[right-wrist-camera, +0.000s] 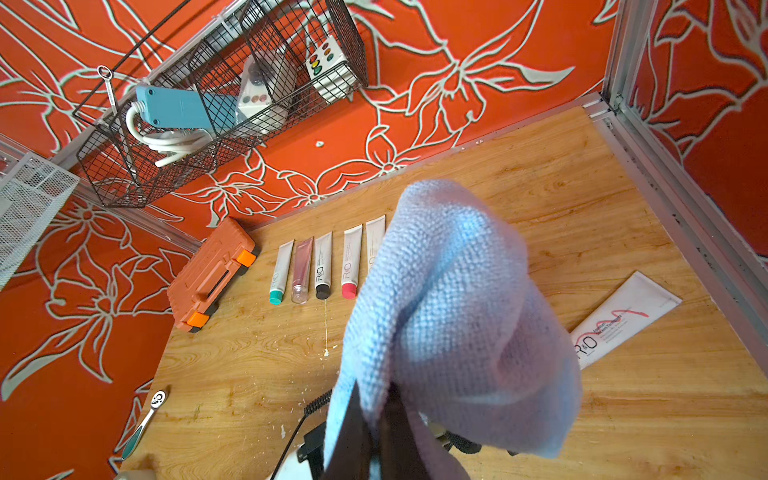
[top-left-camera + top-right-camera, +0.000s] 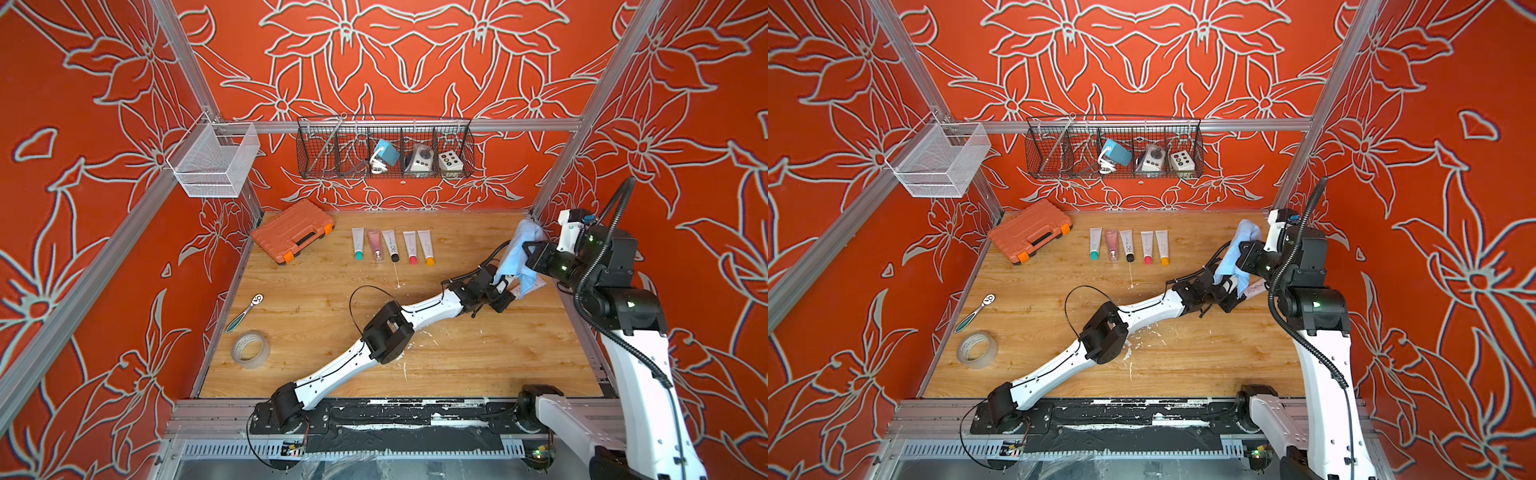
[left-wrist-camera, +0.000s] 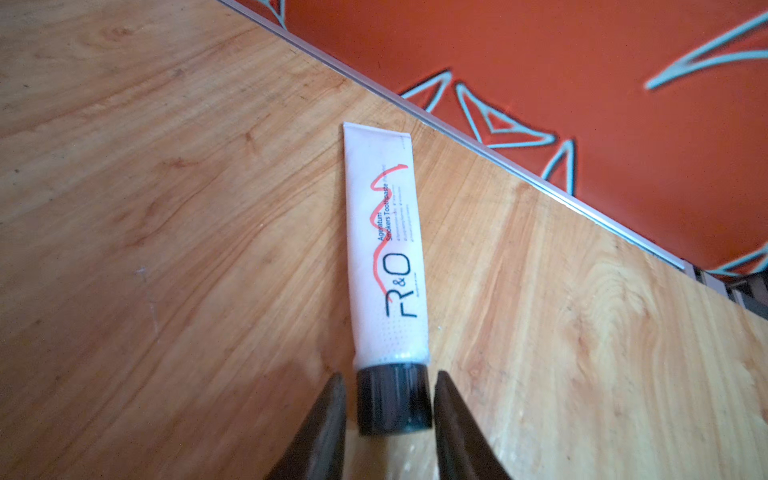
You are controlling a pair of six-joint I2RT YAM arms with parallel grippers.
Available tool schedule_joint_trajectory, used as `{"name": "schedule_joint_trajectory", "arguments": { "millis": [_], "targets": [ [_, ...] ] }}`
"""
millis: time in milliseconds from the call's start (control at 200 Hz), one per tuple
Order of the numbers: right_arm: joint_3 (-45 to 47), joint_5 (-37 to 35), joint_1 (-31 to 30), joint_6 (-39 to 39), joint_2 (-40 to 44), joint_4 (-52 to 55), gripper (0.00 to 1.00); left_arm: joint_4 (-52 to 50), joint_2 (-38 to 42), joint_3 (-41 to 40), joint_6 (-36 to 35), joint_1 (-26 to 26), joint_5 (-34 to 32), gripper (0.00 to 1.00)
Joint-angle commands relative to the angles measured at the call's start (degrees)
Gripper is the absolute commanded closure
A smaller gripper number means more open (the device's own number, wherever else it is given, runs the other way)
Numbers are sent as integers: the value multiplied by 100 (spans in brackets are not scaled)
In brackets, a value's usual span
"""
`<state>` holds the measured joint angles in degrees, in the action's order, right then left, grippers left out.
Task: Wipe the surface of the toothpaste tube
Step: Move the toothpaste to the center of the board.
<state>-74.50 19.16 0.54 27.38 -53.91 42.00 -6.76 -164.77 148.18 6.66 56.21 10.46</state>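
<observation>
Left wrist view: tube cap [image 3: 392, 401] is flanked by parted left gripper [image 3: 390, 376], cloth [image 1: 449, 311] clamped in right gripper [image 1: 374, 395]; if pinched off-centre, cap could be squeezed out.

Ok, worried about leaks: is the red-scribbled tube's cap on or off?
On: the black cap sits flush on the end of the toothpaste tube.
</observation>
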Motion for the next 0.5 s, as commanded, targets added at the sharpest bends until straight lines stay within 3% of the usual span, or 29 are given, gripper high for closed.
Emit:
{"name": "schedule_joint_trajectory", "arguments": {
  "millis": [0, 210, 410, 495],
  "targets": [
    [-153, 44, 35, 66, 82, -79, 100, 45, -119, 106, -40, -4, 85, 65],
    [-111, 0, 34, 35, 87, -79, 100, 121, 18, -153, -112, 4, 190, 67],
    [-99, -52, 41, 22, 81, -84, 100, 24, 41, -166, -121, 4, 164, 62],
    [-96, -44, 34, 31, 69, -88, 100, 76, 31, -171, -128, 4, 181, 66]
  ]
}}
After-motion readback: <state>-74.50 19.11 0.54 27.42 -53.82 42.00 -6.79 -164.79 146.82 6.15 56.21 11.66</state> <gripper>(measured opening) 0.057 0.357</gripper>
